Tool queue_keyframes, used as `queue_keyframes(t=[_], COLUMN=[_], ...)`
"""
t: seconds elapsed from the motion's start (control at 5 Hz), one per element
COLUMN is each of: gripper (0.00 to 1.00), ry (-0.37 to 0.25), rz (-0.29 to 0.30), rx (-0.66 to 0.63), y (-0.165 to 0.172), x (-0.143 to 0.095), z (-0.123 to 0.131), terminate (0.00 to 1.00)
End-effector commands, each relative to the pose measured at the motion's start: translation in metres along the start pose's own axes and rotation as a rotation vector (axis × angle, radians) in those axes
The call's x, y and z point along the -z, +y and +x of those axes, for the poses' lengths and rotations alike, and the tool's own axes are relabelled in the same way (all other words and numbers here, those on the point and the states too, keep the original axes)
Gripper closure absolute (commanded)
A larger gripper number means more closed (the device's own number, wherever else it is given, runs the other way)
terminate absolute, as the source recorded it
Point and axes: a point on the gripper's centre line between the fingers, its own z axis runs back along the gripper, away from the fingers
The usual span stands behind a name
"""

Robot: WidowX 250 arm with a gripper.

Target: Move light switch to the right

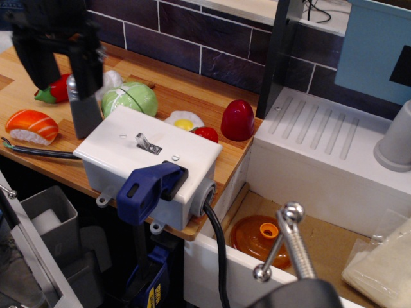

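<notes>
The light switch (145, 142) is a small silvery toggle lever on a metal plate, set in the top of a white electrical box (186, 160). The lever leans toward the upper left. My gripper (61, 72) is black and blurred at the upper left, above the counter and left of the box. Its two fingers (87, 67) stand apart, so it is open and empty. It is apart from the switch and partly hides the grey shaker (83, 109).
A blue clamp (151, 188) holds the box to the wooden counter edge (192, 232). Toy food lies around: sushi (31, 126), red pepper (51, 92), cabbage (130, 98), fried egg (183, 120), a red dome (237, 119). A white sink (321, 154) is to the right, a metal lever (292, 244) in the foreground.
</notes>
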Motion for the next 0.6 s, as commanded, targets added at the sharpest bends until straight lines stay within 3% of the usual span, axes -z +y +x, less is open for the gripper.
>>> queue_keyframes(t=[0.0, 0.4], gripper=[0.00, 0.00], ry=[-0.060, -0.055], rz=[-0.034, 0.005], rx=[-0.040, -0.052], y=[-0.039, -0.057], x=[0.003, 0.021], z=[-0.004, 0.007], terminate=[0.00, 0.00])
